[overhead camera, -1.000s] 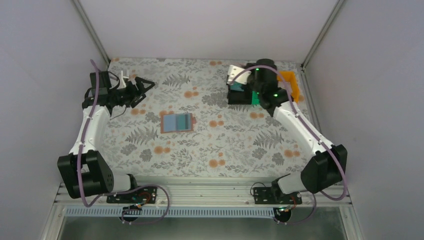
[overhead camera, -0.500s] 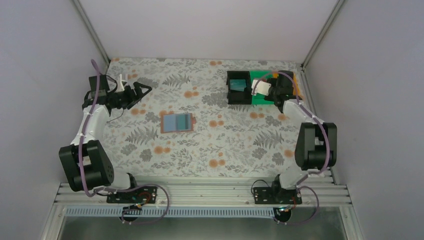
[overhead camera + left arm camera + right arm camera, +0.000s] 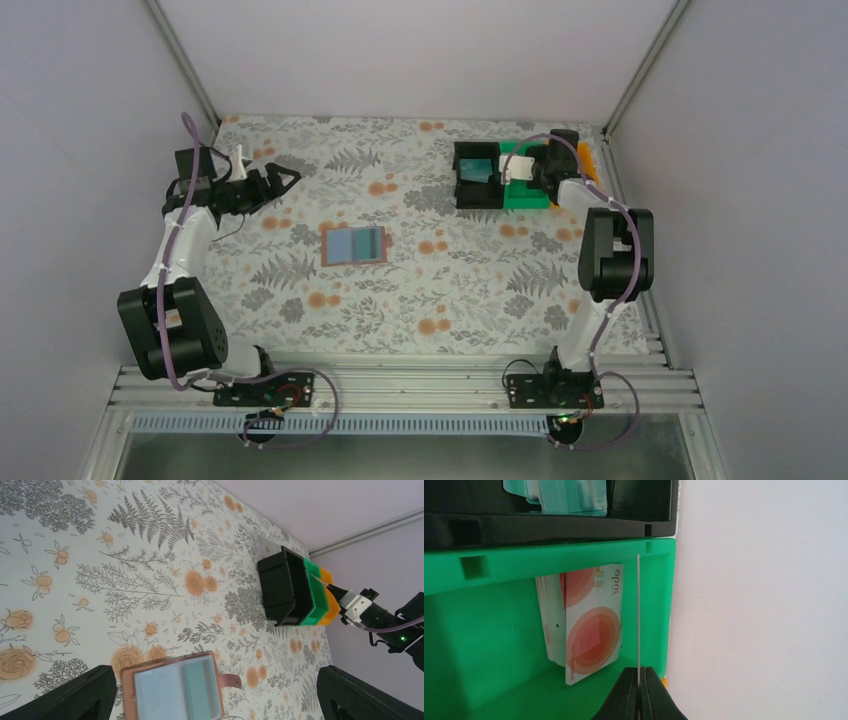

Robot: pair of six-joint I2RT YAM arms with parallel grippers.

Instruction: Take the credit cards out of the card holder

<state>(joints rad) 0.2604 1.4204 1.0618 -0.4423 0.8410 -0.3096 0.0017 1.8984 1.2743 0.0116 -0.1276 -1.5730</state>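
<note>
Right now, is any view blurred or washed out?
Top external: evenly lit, sharp, no glare. Left wrist: the salmon-tan bifold card holder looks slightly soft. Right wrist: the white card with red circles is crisp inside the green plastic bin.

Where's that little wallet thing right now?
In the top view the card holder lies open on the floral table, slightly left of centre, well apart from the bins at the far right corner.

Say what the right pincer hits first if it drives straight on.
Probably the green bin. The right pincer, shut on a thin card held edge-on, points into it, so that card's front edge would meet the bin's far wall, just beside the stacked red-and-white cards. Depth is unclear.
</note>
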